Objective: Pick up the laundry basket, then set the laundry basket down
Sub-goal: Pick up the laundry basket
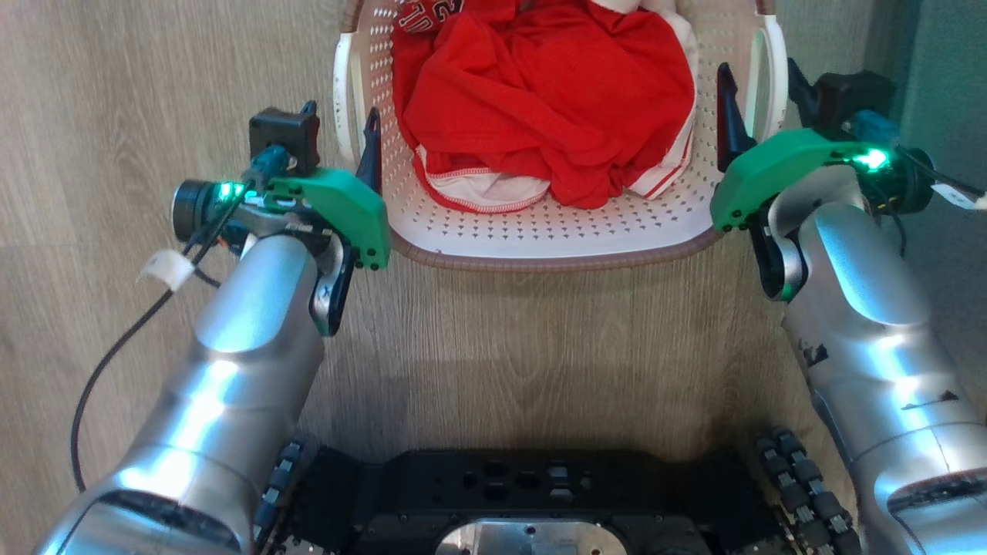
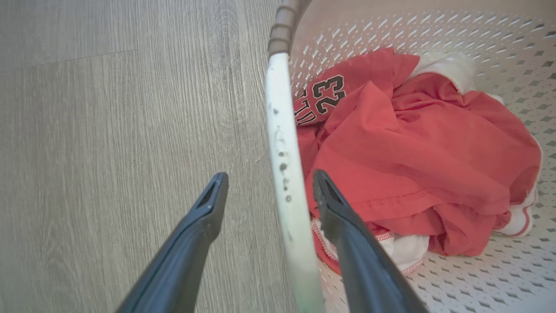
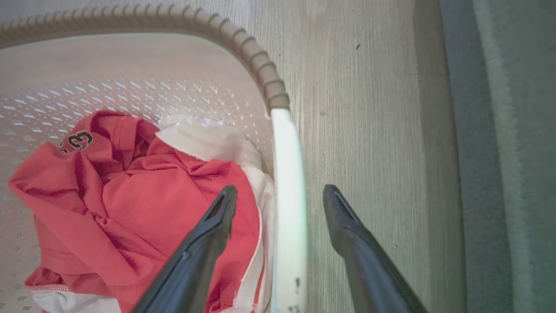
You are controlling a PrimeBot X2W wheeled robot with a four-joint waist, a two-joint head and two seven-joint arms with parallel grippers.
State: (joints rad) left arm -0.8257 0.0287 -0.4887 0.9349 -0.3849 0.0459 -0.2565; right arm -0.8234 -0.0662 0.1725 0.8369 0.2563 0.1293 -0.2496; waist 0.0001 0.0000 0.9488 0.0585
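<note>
- Head view. The laundry basket (image 1: 540, 258) stands on the wood-look floor (image 1: 116, 92), between the left fingers (image 1: 372, 150) and the right fingers (image 1: 726, 116) and just ahead of the robot's black base (image 1: 540, 486).
- Head view. One dark finger of each pair stands inside the basket wall. The left handle (image 1: 339, 85) lies just outside the left inner finger, and the right handle (image 1: 779, 77) just outside the right inner one. Wrist hardware largely masks the outer fingers, so their spread cannot be told from here.
- Head view. A crumpled red garment (image 1: 540, 100) with white trim lies in the basket, between the two pairs of fingers.
- Left wrist view. Both left fingers (image 2: 195, 234) are plain here and set wide apart. The left handle (image 2: 280, 143) runs up between them with a gap on either side, so nothing is gripped.
- Left wrist view. One finger hangs over the floor, the other over the red garment inside the basket. Beyond the tips the handle gives way to the brown rim (image 2: 282, 26). A black "23" (image 2: 329, 93) reads clearly on the garment.
- Right wrist view. The right fingers (image 3: 204, 243) are likewise wide apart and astride the right handle (image 3: 289, 174), clear of it on both sides.
- Right wrist view. The inner finger lies over the red garment, with a white cloth (image 3: 204, 139) beyond its tip. Past the outer finger runs bare floor, then a grey-green band (image 3: 512, 130); what that band is cannot be told.
</note>
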